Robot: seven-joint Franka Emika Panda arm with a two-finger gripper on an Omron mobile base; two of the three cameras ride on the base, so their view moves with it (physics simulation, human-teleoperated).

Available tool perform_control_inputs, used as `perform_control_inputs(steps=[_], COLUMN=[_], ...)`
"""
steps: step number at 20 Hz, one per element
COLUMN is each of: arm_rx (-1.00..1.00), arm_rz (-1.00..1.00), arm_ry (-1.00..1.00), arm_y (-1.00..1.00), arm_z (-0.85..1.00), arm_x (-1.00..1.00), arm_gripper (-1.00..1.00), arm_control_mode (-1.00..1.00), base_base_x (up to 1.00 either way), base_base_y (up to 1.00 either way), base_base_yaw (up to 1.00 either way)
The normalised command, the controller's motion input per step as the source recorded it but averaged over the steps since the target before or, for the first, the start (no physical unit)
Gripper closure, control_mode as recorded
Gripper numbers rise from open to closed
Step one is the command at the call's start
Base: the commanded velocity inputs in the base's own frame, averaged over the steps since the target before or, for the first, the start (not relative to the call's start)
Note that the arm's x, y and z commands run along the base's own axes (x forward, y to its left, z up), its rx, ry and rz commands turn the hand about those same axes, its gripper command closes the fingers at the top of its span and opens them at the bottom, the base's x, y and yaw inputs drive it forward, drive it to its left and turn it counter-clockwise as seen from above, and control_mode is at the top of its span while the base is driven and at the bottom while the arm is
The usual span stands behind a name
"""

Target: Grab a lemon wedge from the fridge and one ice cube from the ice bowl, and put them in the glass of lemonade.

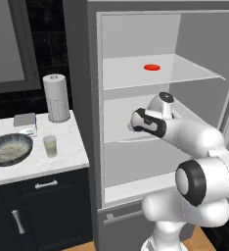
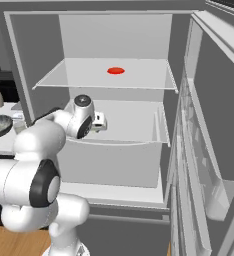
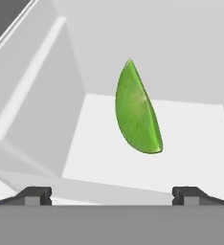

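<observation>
Lemon wedge [image 3: 137, 112] dead ahead in my hand view, green, pointed tip up, on white middle shelf inside fridge [image 1: 82, 73]. Gripper [image 3: 112, 194] jaws spread wide, wedge between them but farther in, not touching. I see red disc [image 1: 152, 67] on shelf above. Glass of lemonade [image 1: 50, 145] on counter [image 1: 67, 157] beside ice bowl [image 1: 10, 149].
</observation>
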Motion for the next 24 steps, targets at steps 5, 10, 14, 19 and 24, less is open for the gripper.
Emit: perform_control_inputs(steps=[5, 10, 14, 19, 24], arm_rx=[0.0, 0.01, 0.0, 0.0, 0.0], arm_rz=[0.0, 0.0, 0.0, 0.0, 0.0], arm_ry=[0.0, 0.0, 0.0, 0.0, 0.0], arm_y=[-0.07, -0.21, -0.02, 0.04, 0.23], arm_z=[0.0, 0.0, -0.01, -0.09, -0.28], arm_x=[0.69, 0.16, 0.21, 0.18, 0.0], arm_gripper=[-1.0, -1.0, -1.0, -1.0, -1.0], arm_control_mode=[-1.0, -1.0, -1.0, -1.0, -1.0], base_base_x=[0.0, 0.0, 0.0, 0.0, 0.0], base_base_y=[0.0, 0.0, 0.0, 0.0, 0.0], base_base_yaw=[0.0, 0.0, 0.0, 0.0, 0.0])
